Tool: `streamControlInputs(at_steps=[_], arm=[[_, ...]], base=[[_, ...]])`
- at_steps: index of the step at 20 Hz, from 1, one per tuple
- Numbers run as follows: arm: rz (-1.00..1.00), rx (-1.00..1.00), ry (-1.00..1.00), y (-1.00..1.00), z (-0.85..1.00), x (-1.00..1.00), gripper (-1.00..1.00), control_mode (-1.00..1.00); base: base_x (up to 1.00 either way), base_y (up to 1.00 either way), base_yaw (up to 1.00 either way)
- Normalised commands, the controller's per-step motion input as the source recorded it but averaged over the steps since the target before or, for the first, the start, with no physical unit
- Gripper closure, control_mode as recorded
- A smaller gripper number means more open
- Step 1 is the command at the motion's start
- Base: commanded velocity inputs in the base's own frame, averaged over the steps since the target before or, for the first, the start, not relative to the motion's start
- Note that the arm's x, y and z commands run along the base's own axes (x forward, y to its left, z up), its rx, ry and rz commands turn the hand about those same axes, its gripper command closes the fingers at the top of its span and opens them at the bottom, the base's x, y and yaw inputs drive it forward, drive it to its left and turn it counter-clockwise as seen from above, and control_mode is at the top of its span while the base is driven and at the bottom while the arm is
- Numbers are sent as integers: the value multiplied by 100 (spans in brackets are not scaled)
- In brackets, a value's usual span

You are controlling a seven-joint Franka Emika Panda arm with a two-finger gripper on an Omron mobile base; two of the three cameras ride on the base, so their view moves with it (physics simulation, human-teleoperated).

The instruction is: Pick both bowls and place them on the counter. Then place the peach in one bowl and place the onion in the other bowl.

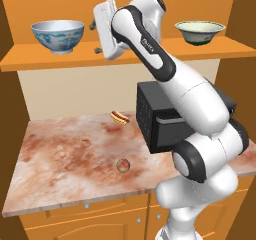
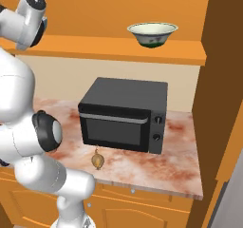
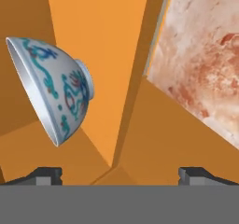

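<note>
Reaching toward the shelf (image 1: 125, 54), our gripper (image 1: 95, 36) hovered with its fingers wide apart and empty just right of the blue-patterned white bowl (image 1: 57, 35), and we judged that a sideways closing could catch only the rim, tip the bowl off the ledge and drop it onto the counter (image 1: 65, 164). We counted two bowls, the second a cream green-footed bowl (image 2: 152, 33) far right on the shelf, one peach (image 1: 122, 165) near the counter's front edge, one onion (image 2: 97, 160) before the one microwave (image 2: 124, 114), and one hot dog (image 1: 119, 117).

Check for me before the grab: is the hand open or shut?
Open. In the hand view the two fingertips stand wide apart with nothing between them, and the blue-patterned bowl sits ahead on the shelf, untouched.
</note>
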Motion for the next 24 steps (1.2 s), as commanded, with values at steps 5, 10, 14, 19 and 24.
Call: streamControlInputs(at_steps=[5,10,14,19,24], arm=[[0,0,4,17,1,32,-100,-100],[0,-1,7,15,0,28,-100,-100],[0,-5,0,17,-2,36,-100,-100],[0,-2,0,18,-4,30,-100,-100],[0,-1,0,13,-3,38,-100,-100]], base=[[0,0,0],[0,0,0],[0,0,0],[0,0,0],[0,0,0]])
